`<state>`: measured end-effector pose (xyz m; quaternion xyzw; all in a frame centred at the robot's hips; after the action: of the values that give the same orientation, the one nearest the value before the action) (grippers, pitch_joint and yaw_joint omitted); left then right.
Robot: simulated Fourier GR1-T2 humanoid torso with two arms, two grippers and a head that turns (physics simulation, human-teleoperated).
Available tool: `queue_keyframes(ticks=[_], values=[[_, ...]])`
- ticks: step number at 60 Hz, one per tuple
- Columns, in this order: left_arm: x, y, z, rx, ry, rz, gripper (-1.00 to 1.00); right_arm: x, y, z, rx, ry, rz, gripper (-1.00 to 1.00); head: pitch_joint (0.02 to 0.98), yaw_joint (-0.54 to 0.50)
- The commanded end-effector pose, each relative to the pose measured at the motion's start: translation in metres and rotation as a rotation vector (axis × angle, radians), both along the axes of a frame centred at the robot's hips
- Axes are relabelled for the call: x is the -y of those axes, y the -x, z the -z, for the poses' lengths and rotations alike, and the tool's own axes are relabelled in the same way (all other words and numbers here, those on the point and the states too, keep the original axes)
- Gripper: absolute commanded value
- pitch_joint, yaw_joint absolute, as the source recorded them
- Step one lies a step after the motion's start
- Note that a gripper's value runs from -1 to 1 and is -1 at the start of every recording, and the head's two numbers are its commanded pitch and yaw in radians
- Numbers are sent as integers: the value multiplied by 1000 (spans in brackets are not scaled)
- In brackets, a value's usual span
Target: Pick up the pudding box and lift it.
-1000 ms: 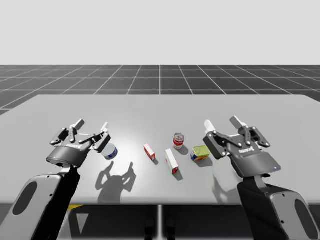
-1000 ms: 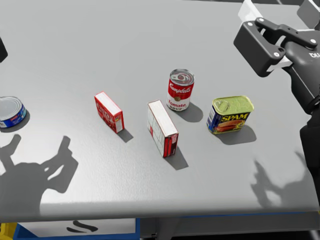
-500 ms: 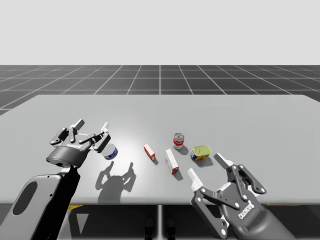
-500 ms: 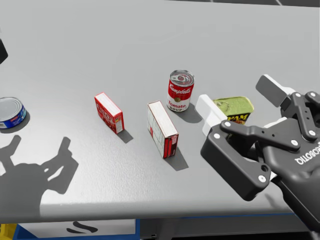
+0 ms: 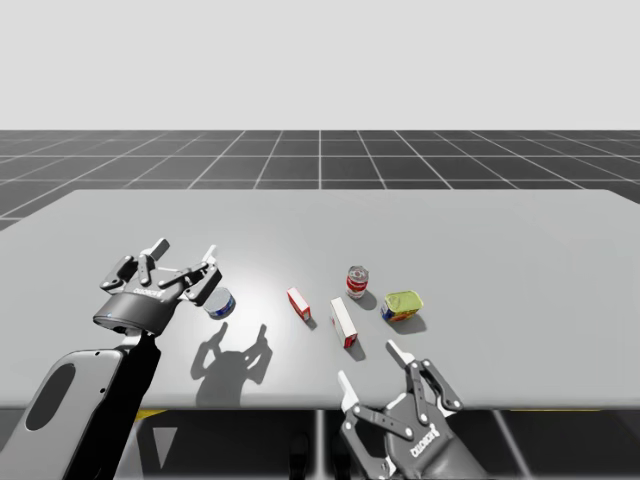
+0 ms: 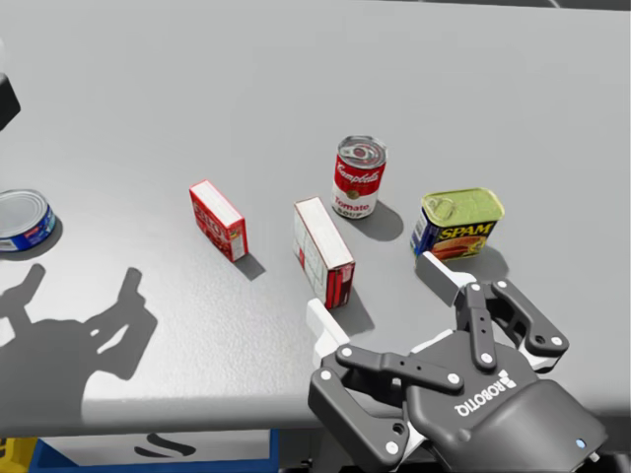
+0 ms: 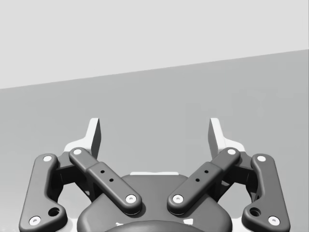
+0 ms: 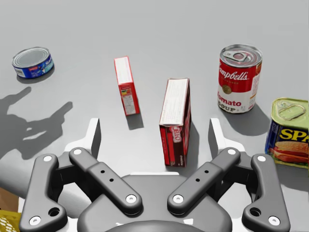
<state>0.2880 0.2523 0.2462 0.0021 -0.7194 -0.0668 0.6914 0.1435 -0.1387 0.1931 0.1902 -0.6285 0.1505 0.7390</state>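
Two red boxes stand on edge mid-table: a larger red-and-white box (image 5: 343, 323) (image 6: 323, 252) and, to its left, a smaller red box (image 5: 298, 303) (image 6: 219, 220). My right gripper (image 5: 370, 368) (image 6: 376, 291) hovers open at the table's front edge, just in front of the larger box. In the right wrist view the larger box (image 8: 175, 121) stands a little ahead of my open right gripper (image 8: 154, 130), slightly right of centre, and the smaller box (image 8: 126, 92) is further off. My left gripper (image 5: 185, 250) (image 7: 154, 128) is open and holds nothing, at the left.
A red-and-white soup can (image 5: 357, 282) (image 6: 358, 177) stands behind the larger box. A squat blue-and-yellow tin (image 5: 402, 305) (image 6: 459, 222) lies to its right. A flat blue can (image 5: 220, 302) (image 6: 22, 220) sits by my left gripper. The grey table (image 5: 500, 230) extends far back.
My right arm has swung from beside the blue-and-yellow tin back and leftward to the table's front edge, now facing the larger box. The left arm has stayed put. Nothing has been grasped.
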Motion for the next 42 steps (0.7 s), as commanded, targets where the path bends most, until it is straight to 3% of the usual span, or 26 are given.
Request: queue_keyframes(ticks=[1, 3, 6, 9, 16, 26, 42], values=[[0, 0, 0, 1, -1, 1, -1000, -8, -11, 21, -25, 18, 32, -1000, 891, -79], [1, 0, 0, 1, -2, 1, -1000, -12, -15, 25, -38, 18, 42, -1000, 891, -79], [1, 0, 0, 1, -2, 1, -1000, -15, -19, 29, -27, 45, 59, -1000, 890, -79], [1, 0, 0, 1, -2, 1, -1000, -19, -23, 32, -46, 38, 64, -1000, 890, -77], [1, 0, 0, 1, -1, 0, -1000, -27, -34, 39, -53, 67, 101, -1000, 890, -70], [1, 0, 0, 1, 0, 1, -1000, -36, -52, 49, -24, 165, 200, -1000, 892, -70], [1, 1, 0, 1, 0, -1, -1000, -47, -72, 60, -43, 190, 241, -1000, 894, -73]])
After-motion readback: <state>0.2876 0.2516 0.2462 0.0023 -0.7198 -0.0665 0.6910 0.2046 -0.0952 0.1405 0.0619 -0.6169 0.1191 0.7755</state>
